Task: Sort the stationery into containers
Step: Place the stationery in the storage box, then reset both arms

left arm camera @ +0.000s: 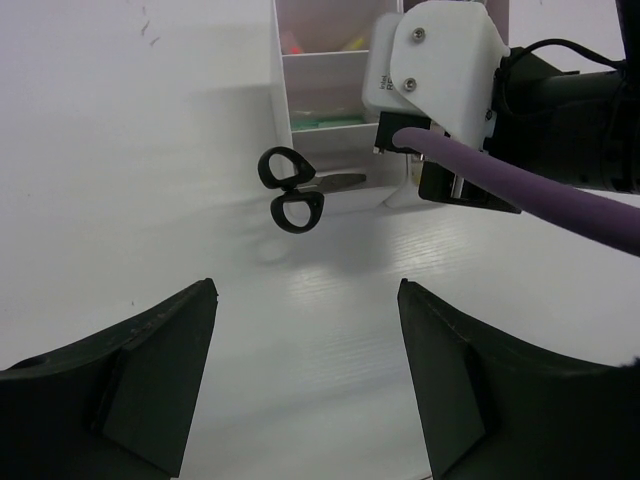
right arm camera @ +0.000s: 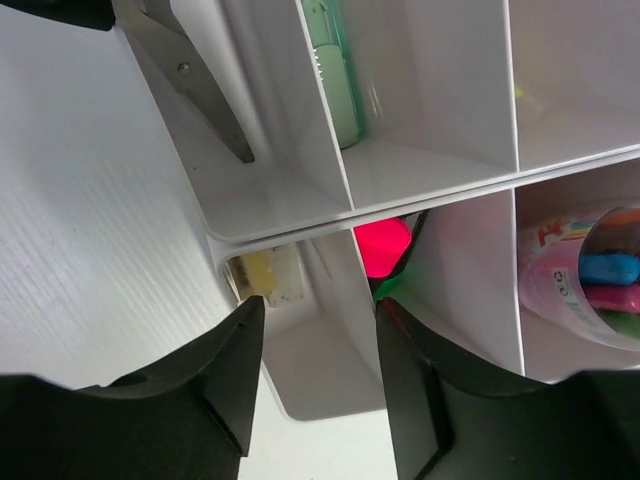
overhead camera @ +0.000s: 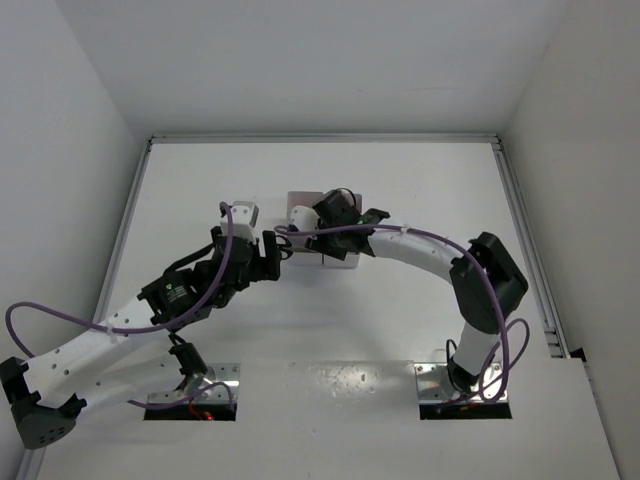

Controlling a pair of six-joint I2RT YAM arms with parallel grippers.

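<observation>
The white organizer tray (overhead camera: 345, 262) sits mid-table, mostly hidden under my right gripper (overhead camera: 335, 228). In the right wrist view the right gripper (right arm camera: 315, 305) is open and empty above a tray (right arm camera: 430, 165) compartment that holds a beige eraser (right arm camera: 265, 275). Neighbouring compartments hold a pastel green stick (right arm camera: 335, 70), a pink highlighter (right arm camera: 383, 245) and several coloured items (right arm camera: 600, 275). Black-handled scissors (left arm camera: 290, 188) sit with their blades in a tray compartment, handles sticking out over the table. My left gripper (left arm camera: 307, 292) is open and empty, a short way back from the scissors.
The right arm's white wrist housing (left arm camera: 435, 70) and its purple cable (left arm camera: 520, 185) hang just right of the scissors, over the tray. The two arms meet closely at mid-table (overhead camera: 275, 250). White walls enclose the table on three sides.
</observation>
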